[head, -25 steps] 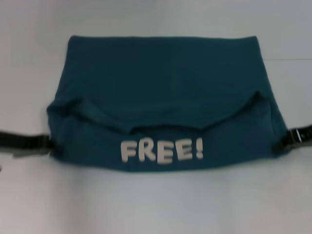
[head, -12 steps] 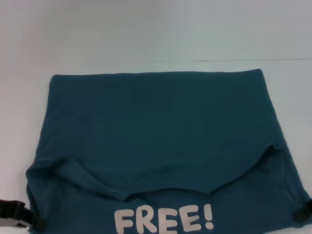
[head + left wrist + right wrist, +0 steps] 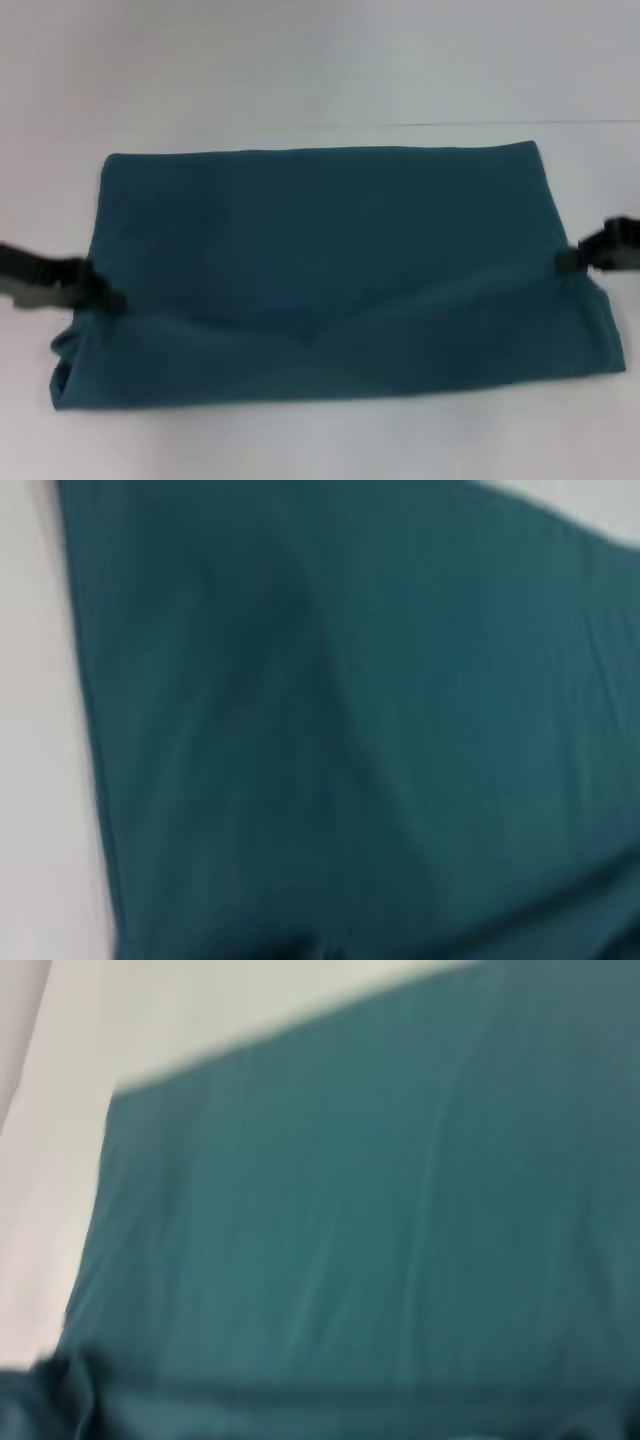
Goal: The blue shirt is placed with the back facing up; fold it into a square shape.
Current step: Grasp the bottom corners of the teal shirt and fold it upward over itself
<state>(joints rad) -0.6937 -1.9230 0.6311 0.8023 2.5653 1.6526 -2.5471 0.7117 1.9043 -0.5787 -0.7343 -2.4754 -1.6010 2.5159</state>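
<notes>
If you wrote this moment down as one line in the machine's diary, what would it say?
stage: fold in progress | blue shirt: folded rectangle on white table | left gripper: at shirt's left edge | right gripper: at right edge

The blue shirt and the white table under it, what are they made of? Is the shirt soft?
The blue shirt looks like soft, matte knit cloth, probably cotton: it shows no shine and sags into gentle wrinkles and rounded folded edges. The table looks like a hard, smooth white surface, maybe laminate or painted board; the exact material is unclear. The left gripper and right gripper sit at the shirt's side edges.
</notes>
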